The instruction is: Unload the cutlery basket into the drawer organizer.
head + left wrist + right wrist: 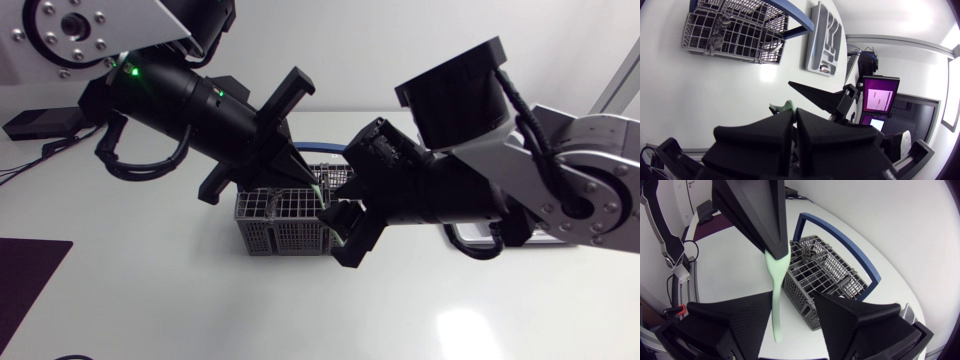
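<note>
Both arms meet above the grey wire cutlery basket [283,225], which stands mid-table with a blue handle and some metal cutlery [719,37] inside. Right of it lies the pale drawer organizer [824,35]. Left gripper [775,250] is clenched on a pale green utensil [776,310], which hangs between the spread, released fingers of the right gripper [792,296].

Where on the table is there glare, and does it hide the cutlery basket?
Head view: a bright patch on the table, apart from the cutlery basket. Left wrist view: a small glare spot beside the basket's wall, not on it. Right wrist view: no glare on the basket.
</note>
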Controlling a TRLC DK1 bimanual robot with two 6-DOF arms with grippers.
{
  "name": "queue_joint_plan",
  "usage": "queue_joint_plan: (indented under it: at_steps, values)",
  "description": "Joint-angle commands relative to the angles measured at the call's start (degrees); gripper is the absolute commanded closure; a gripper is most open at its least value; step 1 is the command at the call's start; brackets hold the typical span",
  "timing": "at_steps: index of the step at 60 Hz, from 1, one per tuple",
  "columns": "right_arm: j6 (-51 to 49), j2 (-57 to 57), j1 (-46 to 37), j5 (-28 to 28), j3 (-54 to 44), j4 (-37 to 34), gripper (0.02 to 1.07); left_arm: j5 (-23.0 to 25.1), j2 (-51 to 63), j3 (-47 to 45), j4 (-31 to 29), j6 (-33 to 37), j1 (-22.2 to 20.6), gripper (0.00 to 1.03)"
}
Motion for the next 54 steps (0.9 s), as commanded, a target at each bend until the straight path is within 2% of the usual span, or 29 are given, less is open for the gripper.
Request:
queue_joint_plan:
  at_steps: [1,9,18,23,31,35,41,46,51,54]
  values:
    - [1.2,1.4,0.4,0.3,1.3,1.1,0.63,1.4,1.2,1.9,-0.7,-1.8,0.4,1.0]
    - [1.1,2.4,0.5,0.9,1.4,1.9,0.72,2.0,1.7,2.1,-1.0,-1.8,0.4,0.99]
    - [0.8,3.1,0.4,1.4,1.4,3.4,1.02,2.4,1.8,2.3,-1.4,-1.8,0.5,0.98]
    - [0.6,3.3,0.5,1.5,1.3,3.3,1.01,2.8,1.8,2.3,-1.6,-1.8,0.6,0.98]
    - [0.5,3.1,0.4,1.6,0.5,3.5,1.01,3.8,1.6,2.3,-1.9,-1.9,0.9,0.9]
    - [0.3,3.0,0.4,1.5,0.1,3.5,1.01,4.0,1.4,2.3,-1.9,-1.9,1.1,0.89]
    - [-0.2,2.5,0.4,1.4,-0.6,3.2,1.01,6.6,1.2,2.3,-1.9,-2.3,1.4,0.68]
    - [-0.2,2.1,0.4,0.9,-0.8,2.8,1.01,7.2,1.2,2.6,-1.8,-2.4,1.5,0.43]
    - [-0.5,1.3,0.4,0.5,-1.3,2.0,1.01,9.9,1.3,3.2,-1.2,-2.5,2.0,0.17]
    - [-1.0,0.6,0.2,-0.1,-1.9,1.2,1.01,10.2,1.8,4.1,-1.2,-2.0,2.2,0.08]
